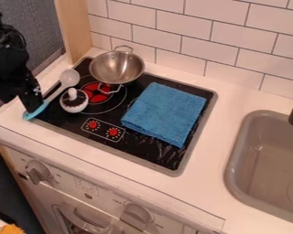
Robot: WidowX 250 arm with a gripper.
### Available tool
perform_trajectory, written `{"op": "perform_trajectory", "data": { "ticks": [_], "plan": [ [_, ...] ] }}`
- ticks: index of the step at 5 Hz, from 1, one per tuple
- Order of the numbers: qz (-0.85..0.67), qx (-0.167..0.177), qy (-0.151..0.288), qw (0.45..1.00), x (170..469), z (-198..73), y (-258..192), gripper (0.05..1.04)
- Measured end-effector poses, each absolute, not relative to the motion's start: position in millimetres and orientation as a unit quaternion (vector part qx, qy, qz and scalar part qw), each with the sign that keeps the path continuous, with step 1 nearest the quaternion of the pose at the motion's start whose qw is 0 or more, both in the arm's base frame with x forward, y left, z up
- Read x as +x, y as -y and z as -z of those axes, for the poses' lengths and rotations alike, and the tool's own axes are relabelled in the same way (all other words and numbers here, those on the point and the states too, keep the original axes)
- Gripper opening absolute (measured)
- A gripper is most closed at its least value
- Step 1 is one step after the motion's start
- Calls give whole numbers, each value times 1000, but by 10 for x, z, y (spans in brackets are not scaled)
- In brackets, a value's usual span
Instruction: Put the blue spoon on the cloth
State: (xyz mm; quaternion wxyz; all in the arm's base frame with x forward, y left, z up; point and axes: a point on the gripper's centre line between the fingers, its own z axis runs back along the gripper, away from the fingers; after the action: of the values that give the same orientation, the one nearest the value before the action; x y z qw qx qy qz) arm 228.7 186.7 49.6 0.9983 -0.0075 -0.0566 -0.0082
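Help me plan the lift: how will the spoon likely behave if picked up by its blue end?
The spoon should be stiff: its handle looks like smooth plastic. It is probably light, being thin. Its broad head, far from the blue end, may dip or twist.

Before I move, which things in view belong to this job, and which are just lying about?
Part of the job:
- blue-handled spoon, at the stove's left edge
- blue cloth, on the stove

Just lying about:
- metal pan, at the back of the stove
- small knobbed black-and-white object, beside the spoon
- orange item, at the bottom left corner
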Motion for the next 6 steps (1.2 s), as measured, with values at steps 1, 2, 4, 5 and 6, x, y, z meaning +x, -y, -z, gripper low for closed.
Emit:
{"op": "perform_trajectory", "data": {
  "ticks": [1,2,4,5,6],
  "plan": [
    [-23,24,33,999,2292,-449,-1928,998],
    [-54,58,5,997,2397,-411,-1948,998],
    [-65,57,-21,996,2447,-253,-2036,998],
    [-57,42,-27,997,2482,-170,-2032,998],
    [-45,37,-33,998,2494,-122,-2030,998]
  ]
}}
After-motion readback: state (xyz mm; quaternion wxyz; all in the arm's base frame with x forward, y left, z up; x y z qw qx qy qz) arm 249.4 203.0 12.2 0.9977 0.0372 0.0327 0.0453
